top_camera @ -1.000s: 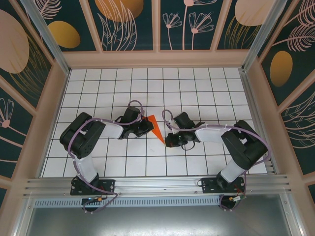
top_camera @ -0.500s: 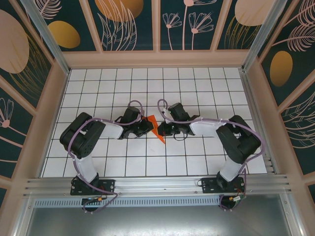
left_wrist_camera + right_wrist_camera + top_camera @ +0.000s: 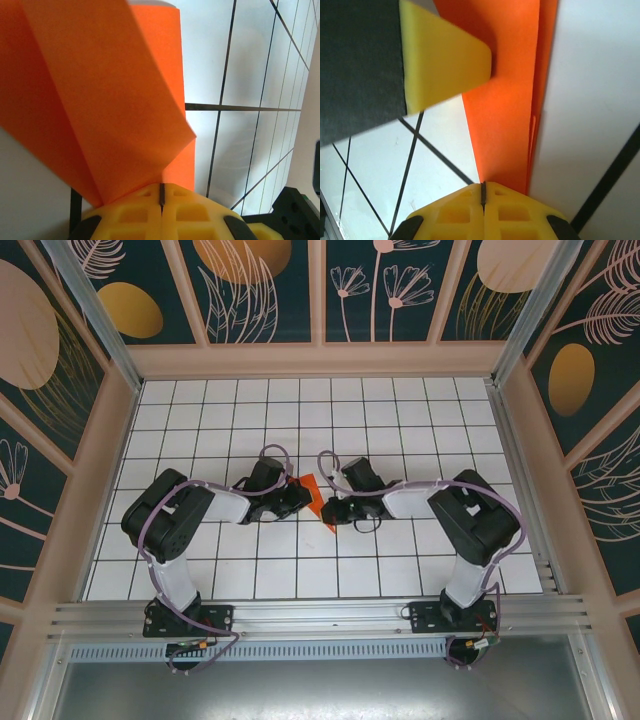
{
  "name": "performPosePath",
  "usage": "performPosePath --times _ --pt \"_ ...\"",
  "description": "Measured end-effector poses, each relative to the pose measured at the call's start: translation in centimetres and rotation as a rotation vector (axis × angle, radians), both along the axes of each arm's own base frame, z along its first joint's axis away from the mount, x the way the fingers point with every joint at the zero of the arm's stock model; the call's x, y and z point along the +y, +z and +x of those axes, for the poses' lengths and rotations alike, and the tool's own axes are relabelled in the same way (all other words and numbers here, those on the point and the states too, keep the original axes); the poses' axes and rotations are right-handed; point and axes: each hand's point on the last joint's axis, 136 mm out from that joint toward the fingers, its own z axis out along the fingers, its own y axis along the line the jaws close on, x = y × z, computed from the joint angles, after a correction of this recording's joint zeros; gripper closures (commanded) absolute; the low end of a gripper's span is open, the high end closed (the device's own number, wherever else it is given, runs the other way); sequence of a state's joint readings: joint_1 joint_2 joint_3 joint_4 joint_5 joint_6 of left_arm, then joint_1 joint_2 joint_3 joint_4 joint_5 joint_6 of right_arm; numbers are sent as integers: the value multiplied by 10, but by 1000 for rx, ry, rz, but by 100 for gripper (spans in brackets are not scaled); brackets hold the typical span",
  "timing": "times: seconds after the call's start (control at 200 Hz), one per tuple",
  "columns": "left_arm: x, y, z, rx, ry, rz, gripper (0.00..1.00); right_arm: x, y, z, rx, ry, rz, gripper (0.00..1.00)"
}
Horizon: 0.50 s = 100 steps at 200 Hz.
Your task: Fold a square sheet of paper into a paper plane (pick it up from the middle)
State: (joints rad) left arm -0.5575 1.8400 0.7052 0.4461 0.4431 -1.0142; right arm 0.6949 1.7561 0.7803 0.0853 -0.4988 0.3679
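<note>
biggest worry: a clash of the 2 arms. left arm and right arm bent inward, nose to nose at the middle of the table, with barely a gap between left gripper and right gripper. likely to bump, or to snag a purple cable, if swung across without lifting first.

next, the square sheet of paper: already part-folded into a narrow orange wedge, lying on the white tiles between the 2 grippers, narrow end toward the bases. thin and slick-looking; apt to skid, twist or buckle under a sideways push, spoiling the crease. from the left wrist, layers standing up in a loose flap, so liable to spring open once released.

smallest, the fingers. left gripper closed tight, tips together at the root of the flaps, no orange in the seam; cannot tell whether a layer is caught underneath. right gripper likewise closed, tips against the long folded edge, with a yellow fingertip of the left one pressing on the sheet ahead. could tear or dent the paper if dragged hard.

room: walls well apart from the work on every side; several rows of bare tiles toward the far wall, fewer toward the metal rail. safest to retreat upward, then outward, each to own side.
</note>
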Motion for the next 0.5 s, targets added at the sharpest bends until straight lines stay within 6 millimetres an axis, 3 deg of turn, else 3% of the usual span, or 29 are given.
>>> performPosePath --times 0.305,0.5 --pt "0 1 0 -11 4 -9 100 -37 0 -42 28 11 -49 100" --pt "0 2 1 -14 3 -10 100 -40 10 -39 12 -16 -59 100"
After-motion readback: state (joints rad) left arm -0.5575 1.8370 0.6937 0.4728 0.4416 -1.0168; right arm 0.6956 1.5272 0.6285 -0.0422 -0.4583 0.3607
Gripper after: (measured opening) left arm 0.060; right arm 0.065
